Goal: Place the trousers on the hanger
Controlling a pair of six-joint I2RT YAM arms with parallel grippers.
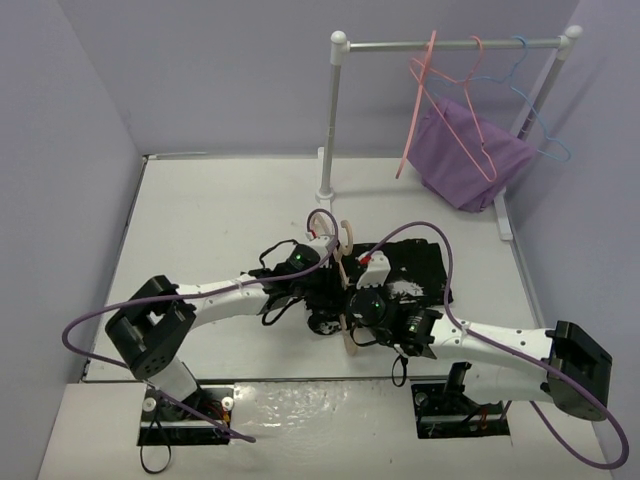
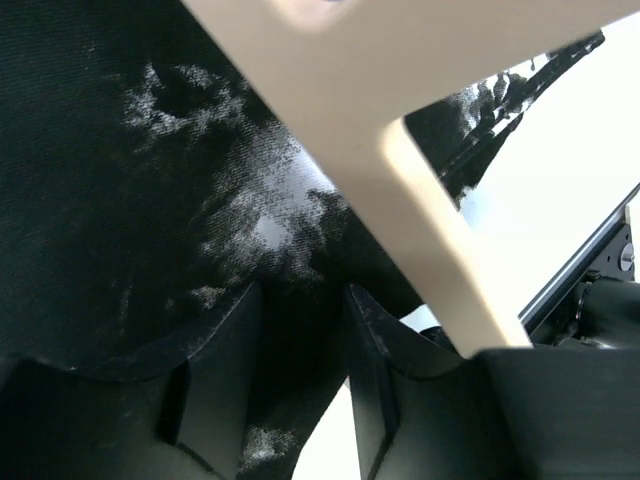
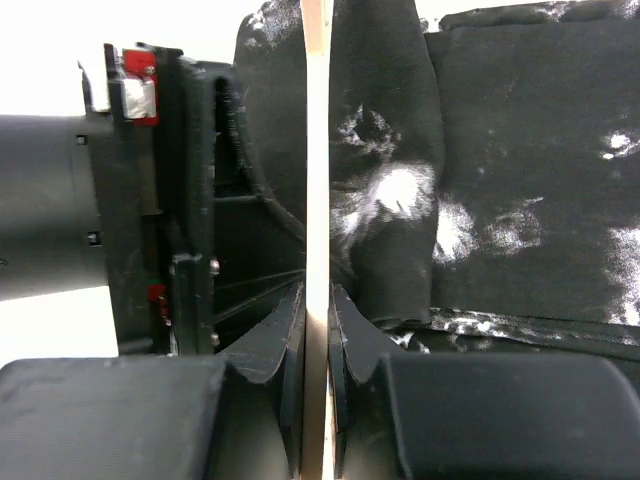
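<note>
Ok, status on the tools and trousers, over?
Right tool shut on thick cream plastic hanger. Left tool pinching black white-speckled fabric trousers beside it. No obstruction seen.

The top external camera looks down from above and behind the arm bases and takes in the whole table (image 1: 220,210). The left wrist camera looks out past the left gripper (image 2: 300,295), very near the trousers (image 2: 150,200) and the hanger (image 2: 400,130). The right wrist camera, just as close, looks past the right gripper (image 3: 317,292) along the hanger, seen edge-on. All three views share the hanger and trousers at mid-table.
</note>
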